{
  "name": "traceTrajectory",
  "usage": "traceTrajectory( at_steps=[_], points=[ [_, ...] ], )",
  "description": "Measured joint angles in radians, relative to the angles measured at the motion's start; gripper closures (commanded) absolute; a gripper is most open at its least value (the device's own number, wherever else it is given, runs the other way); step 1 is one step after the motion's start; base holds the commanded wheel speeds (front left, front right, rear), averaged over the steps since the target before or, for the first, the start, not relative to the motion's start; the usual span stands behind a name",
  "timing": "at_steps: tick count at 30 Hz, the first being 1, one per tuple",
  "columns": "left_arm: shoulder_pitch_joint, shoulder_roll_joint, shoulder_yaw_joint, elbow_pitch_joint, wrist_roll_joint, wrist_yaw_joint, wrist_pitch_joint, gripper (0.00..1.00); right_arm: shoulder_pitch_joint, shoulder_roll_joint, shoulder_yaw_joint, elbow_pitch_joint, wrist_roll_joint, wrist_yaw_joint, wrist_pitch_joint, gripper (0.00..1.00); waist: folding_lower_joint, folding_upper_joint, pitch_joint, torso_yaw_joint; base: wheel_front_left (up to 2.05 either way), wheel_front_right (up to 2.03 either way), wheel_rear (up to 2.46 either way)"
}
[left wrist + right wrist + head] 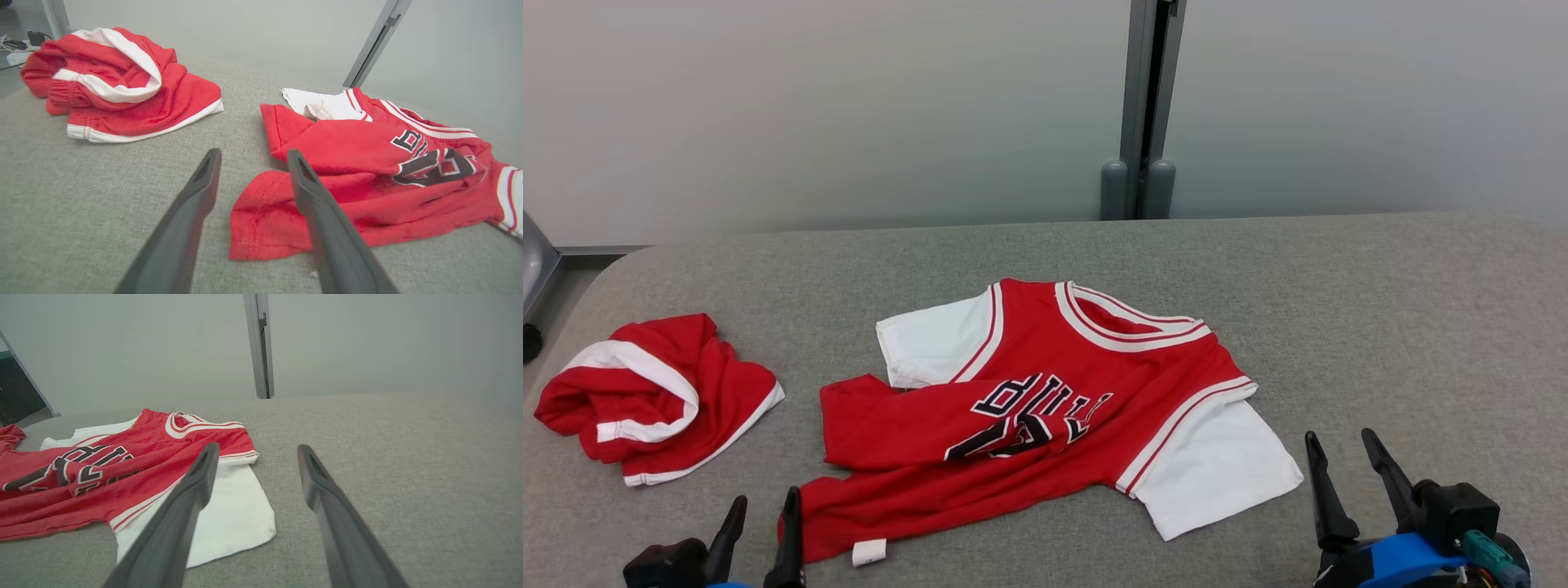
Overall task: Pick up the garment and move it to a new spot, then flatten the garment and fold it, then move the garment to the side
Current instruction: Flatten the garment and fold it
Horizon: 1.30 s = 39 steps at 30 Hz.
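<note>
**Grey padded table, two red garments on it**

Table (1380,310): grey woven fabric top, rounded far corners. Jersey (1045,384) lies near the middle, front up, collar toward the far edge. It's red with white sleeves and white-striped trim. Not flat: the lower left part is folded up over the black lettering, and the hem is rumpled close to the near edge. Small white tag (869,553) sticks out at the hem and rests on the top. Bundle (654,400) sits well apart on the left, near the left edge: crumpled red and white, likely shorts, too bunched to be sure.
</note>
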Motion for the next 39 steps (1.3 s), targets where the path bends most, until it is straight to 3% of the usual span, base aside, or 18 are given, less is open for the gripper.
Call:
traceTrajectory(
  at_steps=[8,14,24,37,39],
  points=[
    [0.046,-0.105,0.115,-0.067,0.275,0.021,0.0,0.0,0.002,0.0,-0.008,-0.004,-0.032,0.0,0.0,0.0,0.0,0.0,-0.005,-0.013,0.0,0.0,0.0],
    [0.071,-0.154,0.184,-0.077,0.381,0.013,0.0,0.0,0.002,-0.001,-0.002,0.032,-0.035,0.0,0.0,0.0,0.0,0.0,-0.007,-0.012,0.0,0.0,0.0],
    [0.072,-0.186,0.22,-0.059,0.416,-0.018,0.0,0.0,-0.044,0.0,0.002,0.151,-0.061,0.0,0.0,0.0,0.0001,0.0,0.026,0.013,0.0,0.0,0.0],
    [0.037,-0.153,0.163,-0.05,0.359,-0.025,0.0,0.0,-0.23,-0.002,-0.075,0.488,-0.094,0.0,-0.008,0.0,0.0002,0.0,0.111,0.086,0.0,0.0,0.0],
    [0.035,-0.147,0.16,-0.049,0.349,-0.025,0.0,0.0,-0.244,-0.006,-0.069,0.508,-0.084,0.0,-0.012,0.59,0.0002,0.0,0.117,0.092,0.0,0.0,0.0]
  ],
)
